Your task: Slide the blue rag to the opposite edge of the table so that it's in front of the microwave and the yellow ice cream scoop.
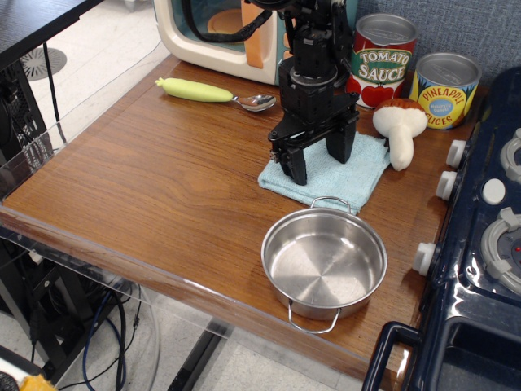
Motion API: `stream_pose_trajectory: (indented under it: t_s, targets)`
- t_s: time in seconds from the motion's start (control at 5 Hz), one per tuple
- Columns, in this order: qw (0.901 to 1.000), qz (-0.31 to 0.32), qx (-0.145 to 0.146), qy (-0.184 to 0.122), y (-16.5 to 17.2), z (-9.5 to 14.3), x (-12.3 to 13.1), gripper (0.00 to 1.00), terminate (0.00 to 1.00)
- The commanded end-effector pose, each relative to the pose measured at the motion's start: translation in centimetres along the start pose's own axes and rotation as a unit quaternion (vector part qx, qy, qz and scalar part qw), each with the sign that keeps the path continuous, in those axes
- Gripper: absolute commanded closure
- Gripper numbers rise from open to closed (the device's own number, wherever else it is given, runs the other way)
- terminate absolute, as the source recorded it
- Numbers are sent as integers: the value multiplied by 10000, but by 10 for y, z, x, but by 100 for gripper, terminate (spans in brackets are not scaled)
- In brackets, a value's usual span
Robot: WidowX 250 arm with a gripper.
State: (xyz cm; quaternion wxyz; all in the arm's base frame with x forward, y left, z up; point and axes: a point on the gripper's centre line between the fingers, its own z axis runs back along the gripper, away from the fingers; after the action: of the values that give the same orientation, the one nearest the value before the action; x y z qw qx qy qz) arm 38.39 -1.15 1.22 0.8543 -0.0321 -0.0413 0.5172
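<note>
Above the rear centre of the worktop (146, 187), the black hand (317, 160) points straight down with its two fingers spread apart, both tips resting on the blue rag (326, 173); nothing is pinched between them. One fingertip (296, 171) sits near the rag's left edge, the other further back toward its far side. The rag lies flat on the wood grain, roughly square. Just in front of it stands a steel pot (324, 262), whose far wire handle lies at the rag's near edge. To the right of the rag lies a toy mushroom (399, 126), touching or nearly touching the cloth. Behind the mushroom stand a tomato sauce can (384, 59) and a pineapple can (444, 90). The microwave (213, 37) occupies the far edge, partly hidden by the arm. The yellow ice cream scoop (210, 92) lies in front of it, well left of the rag. A dark blue toy stove (480, 244) borders the right side.
</note>
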Motion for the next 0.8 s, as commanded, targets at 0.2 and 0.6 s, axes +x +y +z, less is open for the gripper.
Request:
stream_pose_trajectory:
  t_s: [0.2, 0.6]
  targets:
    - [9908, 1261, -11, -500, 65, 25, 69, 0, 0]
    - [9728, 2172, 135, -797, 101, 36, 113, 0, 0]
